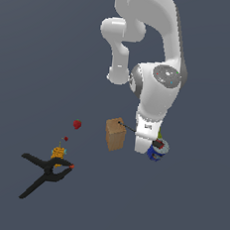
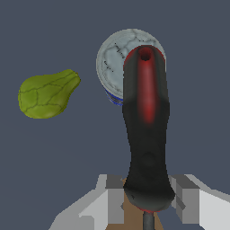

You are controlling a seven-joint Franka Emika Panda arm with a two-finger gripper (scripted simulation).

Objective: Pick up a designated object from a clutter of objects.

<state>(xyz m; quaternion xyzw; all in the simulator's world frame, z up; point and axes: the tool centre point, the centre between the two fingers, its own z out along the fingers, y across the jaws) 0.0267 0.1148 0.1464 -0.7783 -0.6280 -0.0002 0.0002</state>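
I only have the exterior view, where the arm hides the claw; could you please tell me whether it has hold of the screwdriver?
Observer: In the wrist view the claw straddles the screwdriver at its handle, with fingers against both sides and no gap that I can see.
Operator: Thank you. Where does the handle's end point?
Observer: Its red-tipped end sits in front of the pale lid of the blue can.
Operator: Is anything else close by that I cannot see?
Observer: A green pear lies beside the can, apart from it and from the screwdriver.
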